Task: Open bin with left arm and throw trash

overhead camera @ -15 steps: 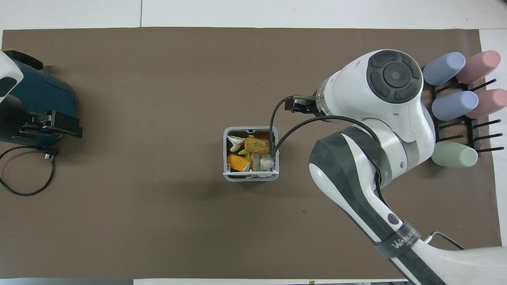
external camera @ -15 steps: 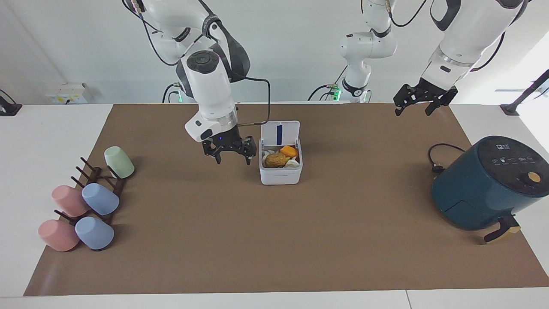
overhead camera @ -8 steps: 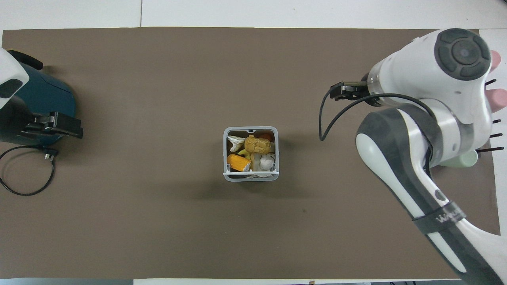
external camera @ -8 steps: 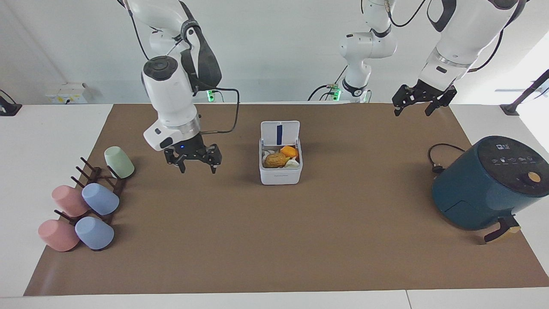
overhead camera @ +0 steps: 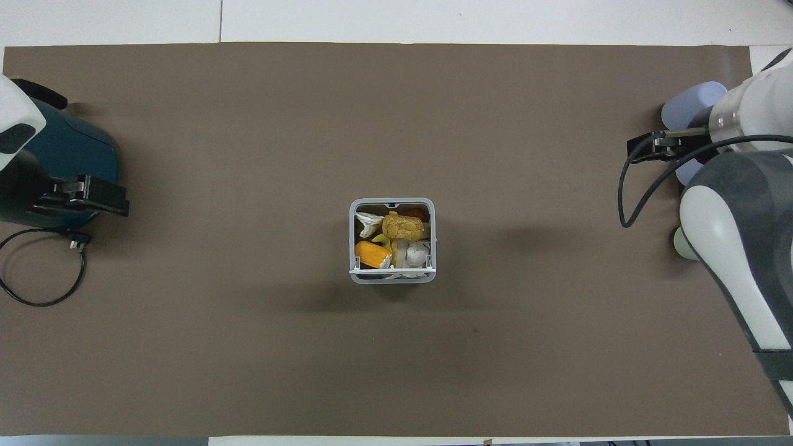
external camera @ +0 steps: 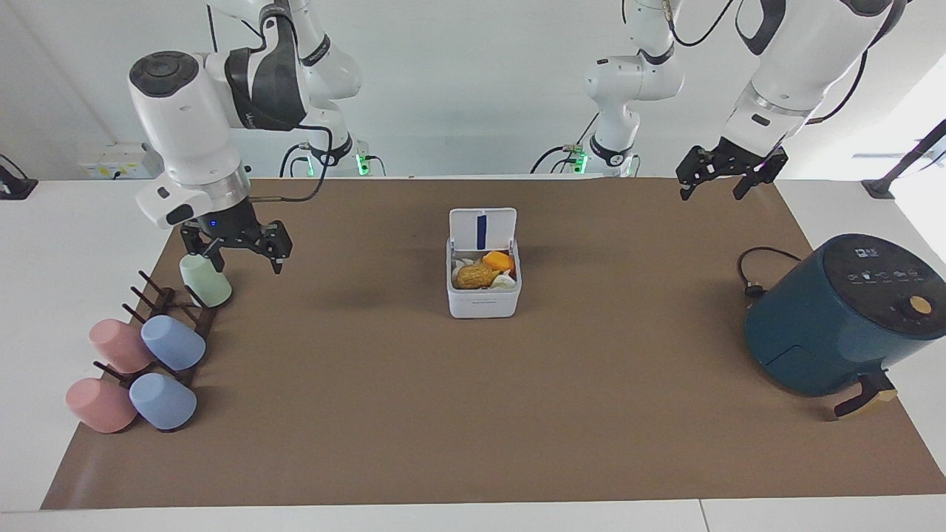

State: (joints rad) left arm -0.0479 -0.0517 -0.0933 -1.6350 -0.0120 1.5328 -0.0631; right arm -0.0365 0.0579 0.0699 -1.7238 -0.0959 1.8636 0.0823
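Bin (external camera: 484,295) stood at the centre of the frame on the brown mat (external camera: 473,414) covering the desk (external camera: 74,222), its hinged lid (external camera: 482,228) raised upright with the blue stripe showing. Inside it lay the trash: an orange wedge (external camera: 498,261), a golden-brown lump (external camera: 474,275) and a white wad (external camera: 505,281).

The left arm (external camera: 794,63) entered from the upper right of the facing view and bent downward. The left gripper (external camera: 720,188) hung over the upper right corner of the mat, jaws spread wide and holding nothing. This arm waited.

The right arm (external camera: 222,81) occupied the upper left of the facing view, its wrist pointing straight down. The right gripper (external camera: 236,258) hung over the mat's edge just above the green cup (external camera: 205,280), jaws fully apart and empty, a small blue light showing at its base.

Other items: the cup rack (external camera: 166,310) at the lower left of the facing view carried two pink cups (external camera: 118,345) and two blue cups (external camera: 174,342); the dark teal appliance (external camera: 842,318) sat at the right edge with its cord (external camera: 754,270) beside it.

Change from the earlier frames: one second before, the right gripper hung just beside the bin; it had since travelled across the mat to the cup rack. The left gripper, the bin and its contents were unchanged.
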